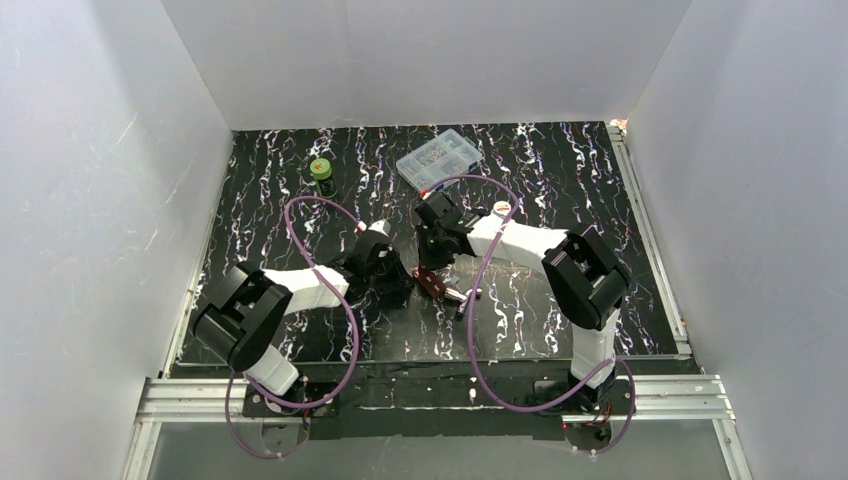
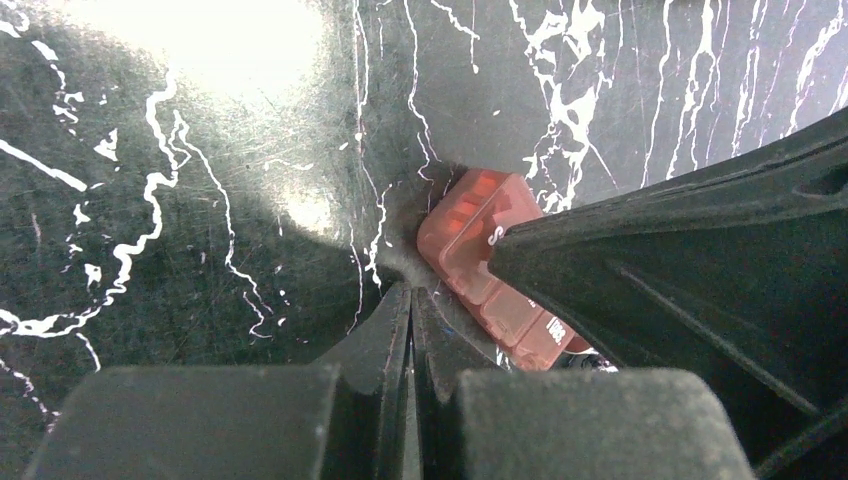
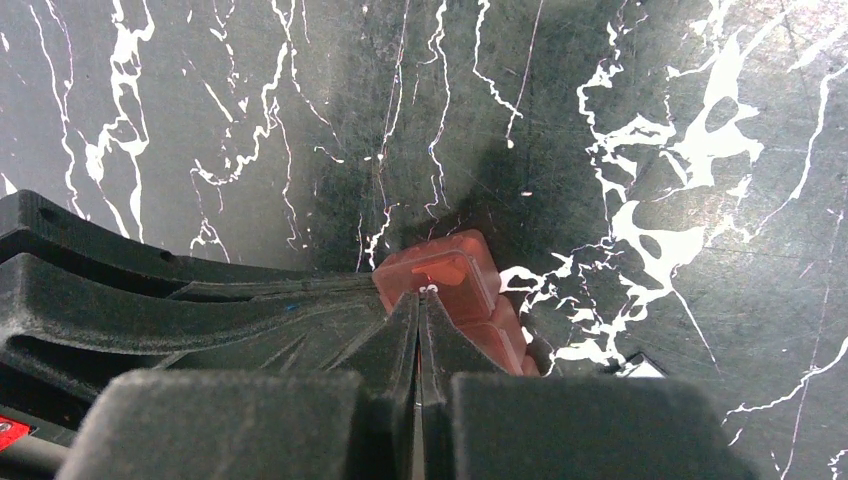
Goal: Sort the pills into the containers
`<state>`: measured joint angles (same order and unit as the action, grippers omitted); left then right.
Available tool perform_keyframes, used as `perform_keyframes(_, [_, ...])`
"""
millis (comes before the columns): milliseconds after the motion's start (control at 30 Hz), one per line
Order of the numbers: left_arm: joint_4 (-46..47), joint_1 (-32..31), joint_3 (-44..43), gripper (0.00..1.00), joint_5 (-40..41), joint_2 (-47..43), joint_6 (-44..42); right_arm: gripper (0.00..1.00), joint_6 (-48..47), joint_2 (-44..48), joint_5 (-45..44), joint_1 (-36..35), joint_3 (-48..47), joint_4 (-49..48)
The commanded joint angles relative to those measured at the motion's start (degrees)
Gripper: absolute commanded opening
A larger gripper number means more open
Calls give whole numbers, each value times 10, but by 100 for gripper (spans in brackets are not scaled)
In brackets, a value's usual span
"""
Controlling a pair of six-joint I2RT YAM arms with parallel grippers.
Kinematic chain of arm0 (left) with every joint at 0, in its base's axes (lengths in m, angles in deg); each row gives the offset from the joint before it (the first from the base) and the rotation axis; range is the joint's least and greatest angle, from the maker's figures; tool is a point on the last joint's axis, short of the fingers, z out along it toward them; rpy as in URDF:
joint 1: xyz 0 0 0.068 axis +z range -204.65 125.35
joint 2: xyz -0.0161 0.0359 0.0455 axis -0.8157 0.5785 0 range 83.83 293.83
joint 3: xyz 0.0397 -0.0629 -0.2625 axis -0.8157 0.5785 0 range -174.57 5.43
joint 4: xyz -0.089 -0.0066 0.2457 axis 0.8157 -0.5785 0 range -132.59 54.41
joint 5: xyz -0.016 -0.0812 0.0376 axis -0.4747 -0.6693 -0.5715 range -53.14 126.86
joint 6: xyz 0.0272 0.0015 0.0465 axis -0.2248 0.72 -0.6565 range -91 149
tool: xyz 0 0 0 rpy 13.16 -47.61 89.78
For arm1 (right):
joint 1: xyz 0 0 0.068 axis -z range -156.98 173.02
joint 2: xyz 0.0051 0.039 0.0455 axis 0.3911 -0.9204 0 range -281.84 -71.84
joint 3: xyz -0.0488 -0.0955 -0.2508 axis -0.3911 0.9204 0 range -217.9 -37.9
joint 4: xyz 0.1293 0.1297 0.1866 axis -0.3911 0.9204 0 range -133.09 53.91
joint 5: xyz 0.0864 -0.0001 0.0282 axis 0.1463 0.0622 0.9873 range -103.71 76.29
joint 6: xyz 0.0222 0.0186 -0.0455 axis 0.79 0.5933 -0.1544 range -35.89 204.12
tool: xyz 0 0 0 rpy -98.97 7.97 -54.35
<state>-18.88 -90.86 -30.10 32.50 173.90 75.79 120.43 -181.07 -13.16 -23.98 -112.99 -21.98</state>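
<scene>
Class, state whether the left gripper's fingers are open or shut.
Shut: fingers of the left gripper meet without a gap, beside the red case, not around it.

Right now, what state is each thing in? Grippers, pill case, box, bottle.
red pill case: lying flat, lids look up.
left gripper: shut, nothing between its fingers, tips beside the red pill case.
right gripper: shut, tips at the case's end compartment.
clear compartment box: holds small items; lid state too small to tell.
green-capped bottle: upright, cap on.
</scene>
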Motion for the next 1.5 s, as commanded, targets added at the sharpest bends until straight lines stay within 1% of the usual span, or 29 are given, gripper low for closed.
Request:
perform_keyframes(0, [-27, 5, -16, 0, 3, -31, -16, 2, 10, -33, -50, -5, 33, 50])
perform_keyframes(133, [-42, 7, -20, 0, 6, -45, -23, 1, 18, -40, -71, -6, 31, 65])
perform_keyframes(233, [-52, 7, -21, 0, 8, -58, -30, 1, 13, -33, -60, -6, 35, 53])
perform_keyframes(300, [-60, 8, -23, 0, 10, -64, -36, 5, 8, -23, -57, -7, 27, 52])
perform_keyframes(367, [-69, 8, -24, 0, 13, -73, -41, 9, 1, -13, -55, -6, 7, 60])
perform_keyframes(500, [-87, 9, -23, 0, 24, -95, -50, 13, -15, 2, -52, -6, -66, 86])
perform_keyframes(667, [-115, 10, -26, 0, 35, -130, -64, 17, -33, -5, -50, -5, -158, 123])
perform_keyframes(733, [-128, 12, -29, 0, 36, -145, -72, 20, -38, -3, -53, -5, -184, 136])
perform_keyframes(800, [-144, 14, -32, 0, 51, -164, -79, 25, -42, 5, -58, -4, -195, 143])
perform_keyframes(833, [-154, 15, -34, 0, 56, -175, -82, 29, -43, 11, -59, -4, -195, 143])
perform_keyframes(867, [-161, 17, -35, 0, 59, -185, -86, 35, -45, 19, -60, -4, -195, 143])
perform_keyframes(900, [-163, 19, -37, 0, 60, -196, -90, 43, -46, 27, -61, -4, -192, 143])
perform_keyframes(933, [-185, 20, -41, 0, 61, -208, -95, 51, -46, 37, -63, -3, -188, 143])
perform_keyframes(1000, [-211, 24, -51, 3, 64, -235, -109, 68, -47, 59, -64, -3, -179, 142])
perform_keyframes(1033, [-226, 26, -59, 6, 66, -248, -118, 78, -48, 72, -66, -3, -174, 142])
perform_keyframes(1067, [-241, 26, -67, 15, 67, -260, -125, 88, -49, 86, -67, -3, -168, 141])
perform_keyframes(1100, [-259, 27, -78, 26, 70, -275, -136, 96, -50, 102, -69, -3, -162, 139])
perform_keyframes(1133, [-275, 27, -89, 39, 75, -289, -146, 98, -51, 117, -71, -3, -152, 137])
perform_keyframes(1167, [-294, 28, -101, 64, 84, -301, -156, 98, -52, 135, -74, -3, -143, 134])
perform_keyframes(1200, [-312, 29, -114, 93, 91, -314, -167, 98, -51, 152, -76, -3, -134, 130])
perform_keyframes(1233, [-332, 29, -128, 98, 99, -326, -180, 98, -51, 171, -77, -3, -125, 126])
perform_keyframes(1367, [-403, 32, -188, 98, 121, -361, -218, 98, -50, 239, -86, -3, -91, 120])
perform_keyframes(1467, [-440, 32, -217, 98, 124, -383, -226, 98, -47, 301, -94, -3, -56, 108])
